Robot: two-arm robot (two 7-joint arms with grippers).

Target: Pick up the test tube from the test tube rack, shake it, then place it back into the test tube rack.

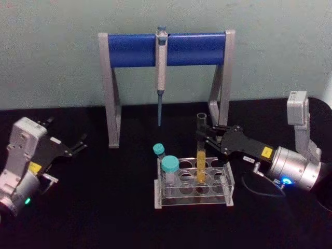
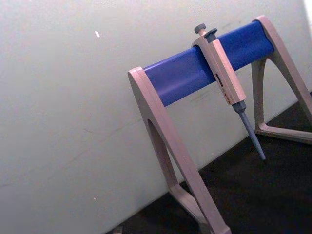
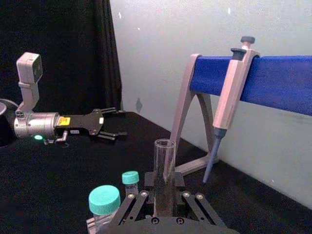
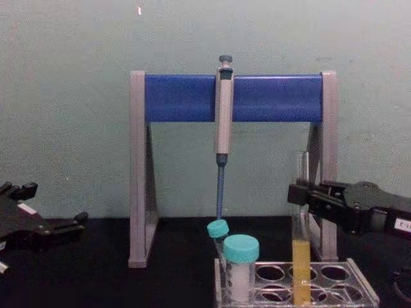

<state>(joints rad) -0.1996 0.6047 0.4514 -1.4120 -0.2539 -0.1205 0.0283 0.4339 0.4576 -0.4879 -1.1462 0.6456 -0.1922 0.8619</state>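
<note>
Two grippers: the right gripper [image 1: 202,139] reaches in from the right edge of the worktop [image 1: 104,218], fingers closed on the tube [image 1: 201,166], which stands upright in the rack [image 1: 229,187], apparently about to be released. The left gripper [image 1: 82,143] waits with fingers open near the left edge.

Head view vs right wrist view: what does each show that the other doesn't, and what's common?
Head view adds: the yellow liquid in the test tube, the test tube rack with its rows of holes, and the right arm reaching in from the right.
Right wrist view adds: a black curtain beside the wall, and the tube's open mouth close up.
Both: the right gripper closed on the tube's upper part, the open left gripper idle at the left, the pipette hanging on the pipette stand, and two teal-capped tubes.
</note>
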